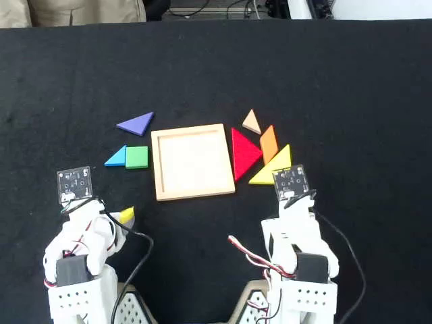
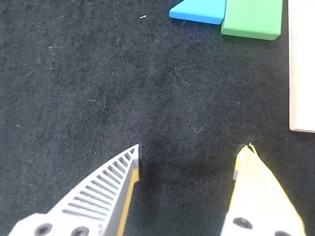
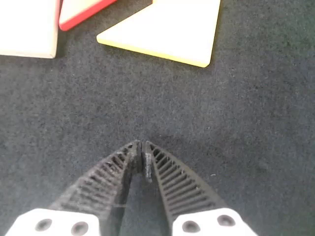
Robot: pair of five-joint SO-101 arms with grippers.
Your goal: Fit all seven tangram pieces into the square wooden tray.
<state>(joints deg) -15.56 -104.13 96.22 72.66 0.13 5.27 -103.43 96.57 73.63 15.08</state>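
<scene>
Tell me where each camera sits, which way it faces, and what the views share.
High view: fixed above the table, looking down on the wooden tray; the left arm and right arm show.
Left wrist view: on the left arm, looking past its open left gripper at the blue triangle and green square.
Right wrist view: on the right arm, past its shut right gripper toward the yellow triangle.
Shared: all three show the wooden tray.
</scene>
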